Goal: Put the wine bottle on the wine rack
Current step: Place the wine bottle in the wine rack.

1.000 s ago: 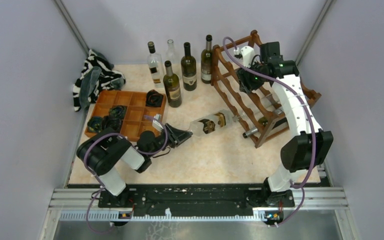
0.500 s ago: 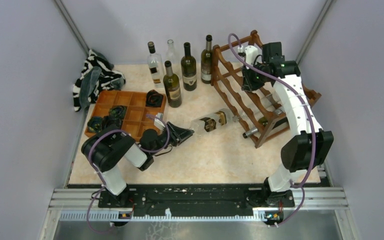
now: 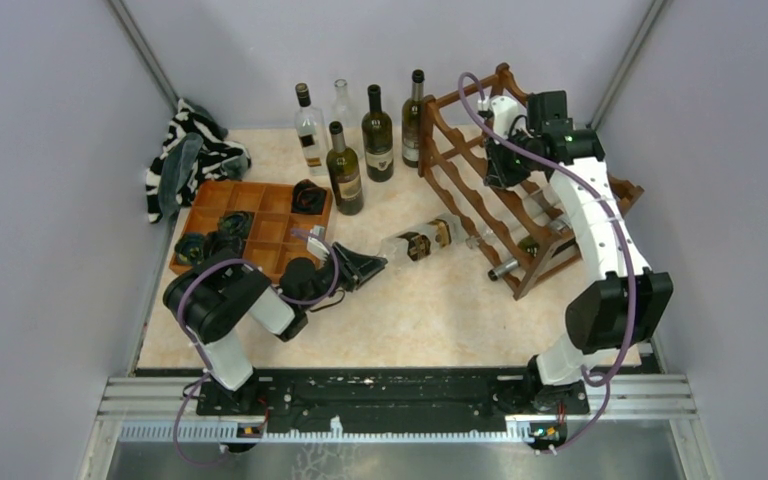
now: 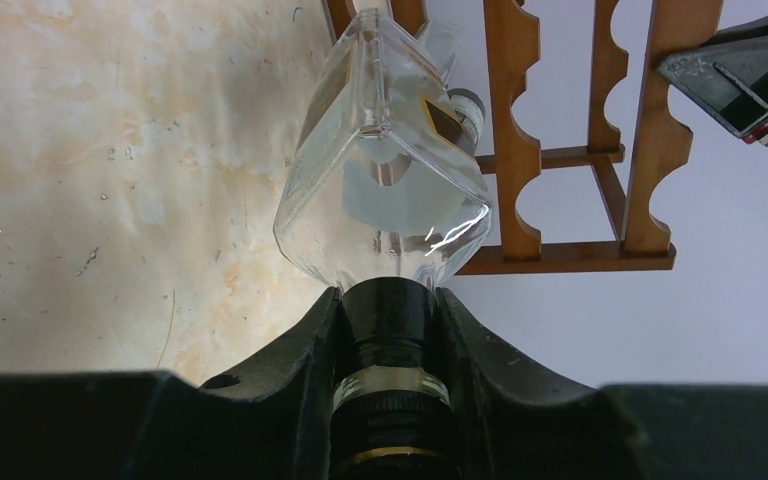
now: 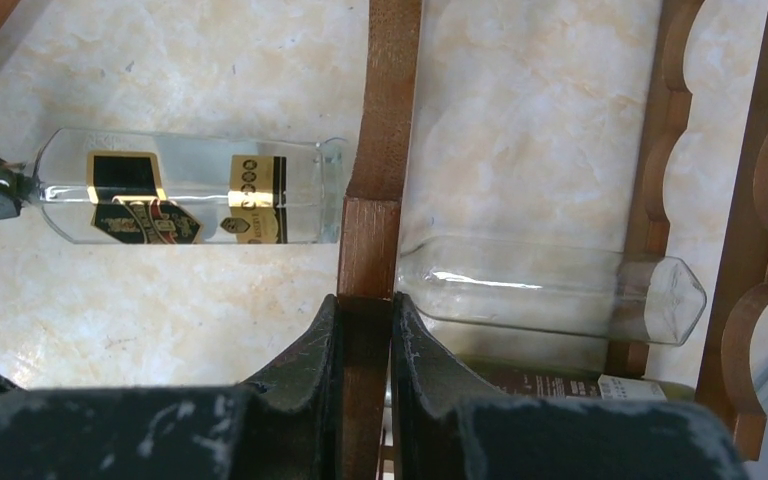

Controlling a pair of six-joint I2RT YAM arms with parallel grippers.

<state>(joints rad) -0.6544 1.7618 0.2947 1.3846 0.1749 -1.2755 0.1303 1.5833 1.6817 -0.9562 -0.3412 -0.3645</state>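
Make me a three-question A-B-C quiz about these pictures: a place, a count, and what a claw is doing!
1. Where is the striped cloth? A. back left corner B. front right corner C. in the middle
2. How many bottles stand upright? A. two B. five C. nine
3. The right claw is: A. wide open B. shut on a rack rail C. lifting a cup
Answers: A, it lies at the back left; B, five stand at the back; B, it pinches the wooden rail.
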